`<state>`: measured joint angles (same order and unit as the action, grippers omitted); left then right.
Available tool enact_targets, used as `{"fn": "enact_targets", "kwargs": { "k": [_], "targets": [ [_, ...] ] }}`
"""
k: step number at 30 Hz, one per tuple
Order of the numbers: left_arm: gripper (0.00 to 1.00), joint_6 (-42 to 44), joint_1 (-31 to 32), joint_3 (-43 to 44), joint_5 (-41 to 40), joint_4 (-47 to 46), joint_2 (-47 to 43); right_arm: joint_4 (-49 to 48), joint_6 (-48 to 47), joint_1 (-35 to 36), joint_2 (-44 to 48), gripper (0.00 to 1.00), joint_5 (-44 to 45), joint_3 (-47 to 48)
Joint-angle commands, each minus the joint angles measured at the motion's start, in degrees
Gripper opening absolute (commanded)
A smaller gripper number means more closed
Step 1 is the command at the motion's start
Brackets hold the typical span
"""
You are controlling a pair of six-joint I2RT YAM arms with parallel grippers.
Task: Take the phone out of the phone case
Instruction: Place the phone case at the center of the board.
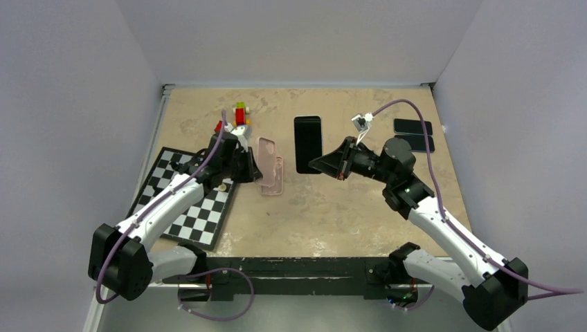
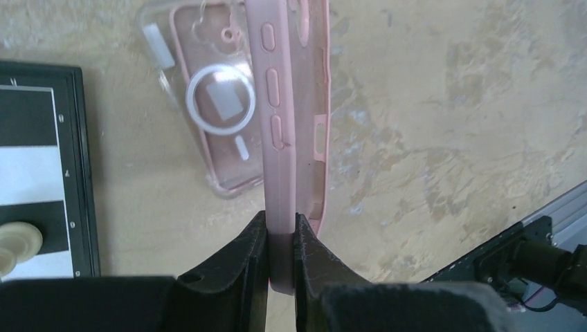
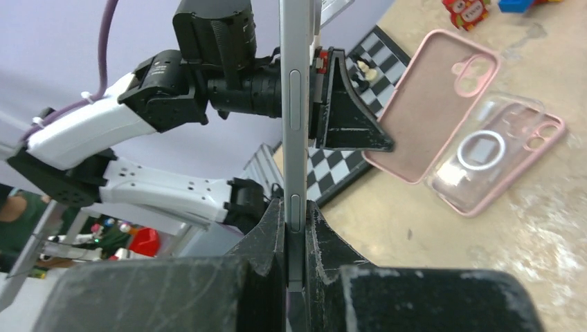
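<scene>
Two separate pieces from above: the phone [image 1: 308, 144] is clamped in the right pincer [image 1: 320, 164], the empty pink case [image 1: 267, 153] in the left pincer [image 1: 246, 161], so removal looks done. Left wrist: jaws pinch the case's edge over the table [image 2: 450, 104]. Right wrist: jaws squeeze the phone's side; no writing is readable.

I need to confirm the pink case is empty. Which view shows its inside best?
The right wrist view: the pink case faces that camera, its inside bare. The left wrist view shows mostly its button edge, pinched by the left gripper. The top view shows it small and indistinct.
</scene>
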<state>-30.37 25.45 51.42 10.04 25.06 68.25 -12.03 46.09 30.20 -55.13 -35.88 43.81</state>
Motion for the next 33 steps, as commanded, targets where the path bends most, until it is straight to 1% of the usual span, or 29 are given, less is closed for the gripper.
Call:
{"fn": "enact_targets", "kwargs": {
  "k": [1, 5, 9, 12, 18, 33],
  "targets": [
    [0.00, -0.8, -0.1, -3.7, 0.5, -2.9, 0.3, 4.3, -6.5, -0.3, -0.1, 0.00, 3.3, 1.7],
    [0.00, -5.1, -0.1, -5.5, -2.6, -6.6, 2.4, 1.7, -5.2, -0.4, -1.2, 0.00, 1.2, 0.6],
    [0.00, -8.6, 0.0, -8.9, -3.6, -14.7, 3.2, 0.1, -4.1, -0.4, -0.6, 0.00, 0.7, -0.8],
    [0.00, -9.5, 0.0, -10.5, -5.3, -18.3, 4.1, 0.0, -3.9, -0.4, 0.2, 0.00, 0.7, -1.7],
    [0.00, -11.1, 0.2, -10.7, -4.0, -22.8, 7.2, -0.1, -3.9, -0.7, 0.6, 0.00, 0.3, -2.4],
    [0.00, -11.4, 0.9, -11.1, -2.5, -23.1, 12.1, -1.1, -3.6, -1.3, 0.2, 0.00, -1.0, -2.3]
  ]
}}
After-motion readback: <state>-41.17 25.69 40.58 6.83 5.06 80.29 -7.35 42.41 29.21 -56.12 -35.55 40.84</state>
